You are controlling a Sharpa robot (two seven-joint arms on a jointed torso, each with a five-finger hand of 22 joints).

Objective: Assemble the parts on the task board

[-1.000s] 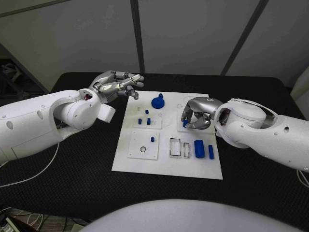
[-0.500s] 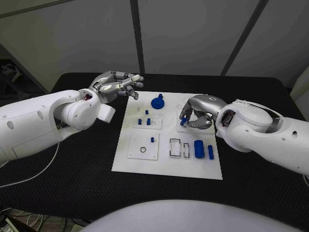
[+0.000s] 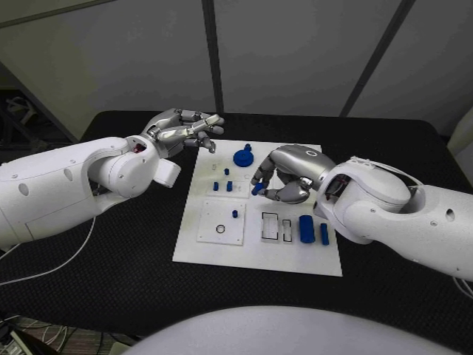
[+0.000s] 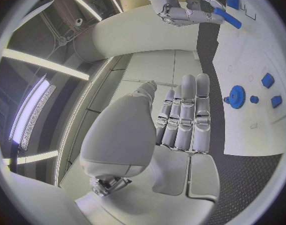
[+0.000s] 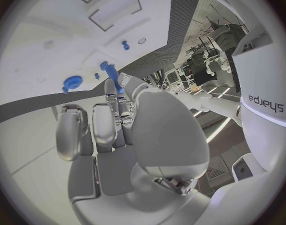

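The white task board (image 3: 199, 248) lies mid-table. My right hand (image 3: 287, 172) hovers over its middle and pinches a small blue peg (image 3: 258, 188) at its fingertips; the right wrist view shows that peg (image 5: 110, 72) tilted above the board. A blue gear-shaped knob (image 3: 242, 156) stands near the board's far edge, with three small blue pegs (image 3: 224, 185) just in front of it. Another peg (image 3: 234, 213) stands in the near-left plate. A blue cylinder (image 3: 306, 228) and a blue bar (image 3: 323, 233) lie at the near right. My left hand (image 3: 185, 127) hangs off the board's far-left corner, holding nothing.
Two rectangular slots (image 3: 270, 225) sit beside the blue cylinder. The black table (image 3: 109, 281) surrounds the board, with a cable (image 3: 55, 262) across its left part. The left wrist view shows the gear knob (image 4: 236, 96) and my right hand (image 4: 180, 7) with its peg.
My right hand has carried the blue peg leftward from the board's right side to above its middle. The left hand has barely moved.
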